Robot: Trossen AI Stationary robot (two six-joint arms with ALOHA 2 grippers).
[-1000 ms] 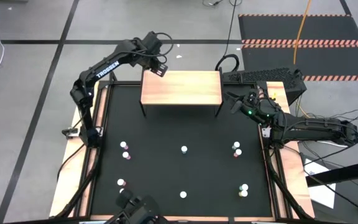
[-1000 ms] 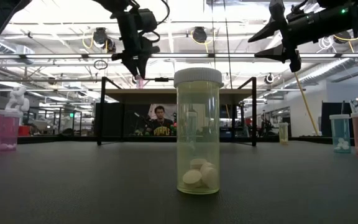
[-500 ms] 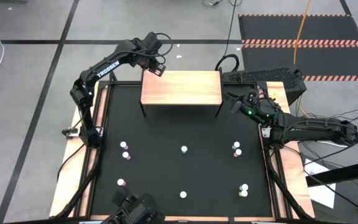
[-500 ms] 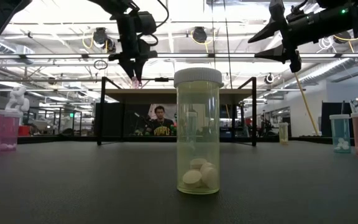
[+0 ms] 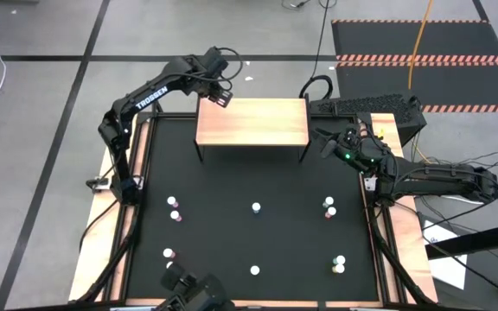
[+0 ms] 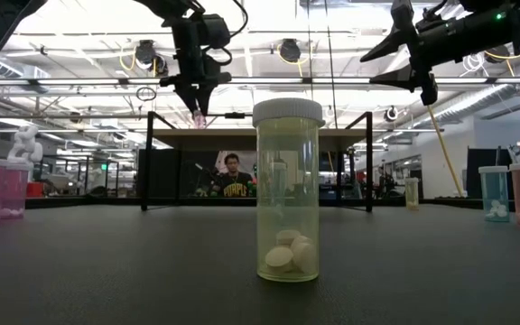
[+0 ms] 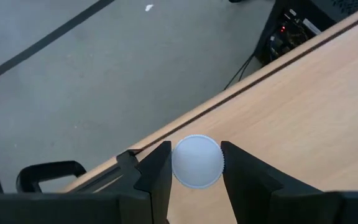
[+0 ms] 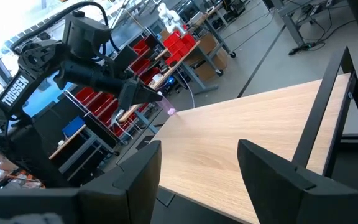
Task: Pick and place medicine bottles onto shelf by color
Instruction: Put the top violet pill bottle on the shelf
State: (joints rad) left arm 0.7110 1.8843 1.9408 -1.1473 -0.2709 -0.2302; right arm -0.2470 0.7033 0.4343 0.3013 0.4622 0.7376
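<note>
While the left gripper (image 5: 221, 97) hangs over the shelf's (image 5: 252, 123) back left corner, it is clenched on a medicine bottle (image 7: 197, 160), whose white cap sits squeezed between the two dark fingers (image 7: 157, 177) in the left wrist view. From the low view the held bottle (image 6: 199, 118) looks pink, though it is too small there to be sure, and it appears to hang just above the light-wood board rather than stand on it. The board itself carries no bottle that can be seen from above.

Off the shelf's right end, the right gripper (image 5: 329, 141) waits in the air with its fingers spread and nothing between them.

Nearer the front of the black surface (image 5: 232, 181) than the shelf, the other medicine bottles stand scattered:
- a pair (image 5: 174, 207) toward the left side
- one (image 5: 256, 207) in line with the shelf's middle
- a pair (image 5: 329, 207) toward the right side
- a pair, a single one (image 5: 169, 254) and another pair (image 5: 339, 263) farther forward still

One yellowish bottle (image 6: 287, 190) stands upright close to the low camera, with white tablets in it.
</note>
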